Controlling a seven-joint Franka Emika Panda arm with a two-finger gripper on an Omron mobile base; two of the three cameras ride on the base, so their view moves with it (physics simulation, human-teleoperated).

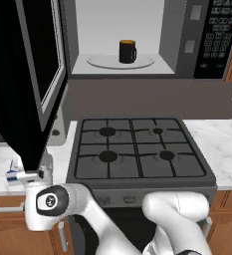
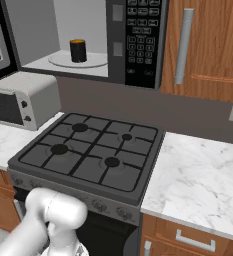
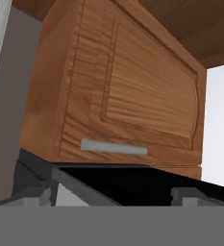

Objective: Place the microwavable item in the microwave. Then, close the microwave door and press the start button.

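Cup (image 1: 127, 51), black with an orange rim, stands upright on the round turntable (image 1: 100, 62) inside the microwave (image 1: 187, 45), well above and ahead of my tool. From the right base view the same cup (image 2: 78, 50) sits near the middle of the pale grey cavity, apart from its walls. The microwave door (image 1: 25, 74) hangs wide open, swung out toward me on the left side of the cavity, its dark glass panel edge-on in the left base view. The keypad strip (image 2: 143, 40) runs down the right side of the appliance.

My arm (image 1: 117, 219) is folded low in front of the stove (image 1: 137, 149), with one white joint (image 1: 50, 201) just under the open door's lower corner. I cannot tell whether my tool is wide or narrow, since its tips are not clear in the hand view. That view looks up at a wooden cabinet door (image 3: 128, 96) with a grey bar handle (image 3: 113, 147), and a black edge lies below it.

Beside the stove, a silver-grey oven (image 2: 23, 105) with two knobs rests on the marble bench (image 2: 203, 175), under the open door. A small white-and-blue carton (image 1: 14, 169) stands on the bench close to my arm's joint.
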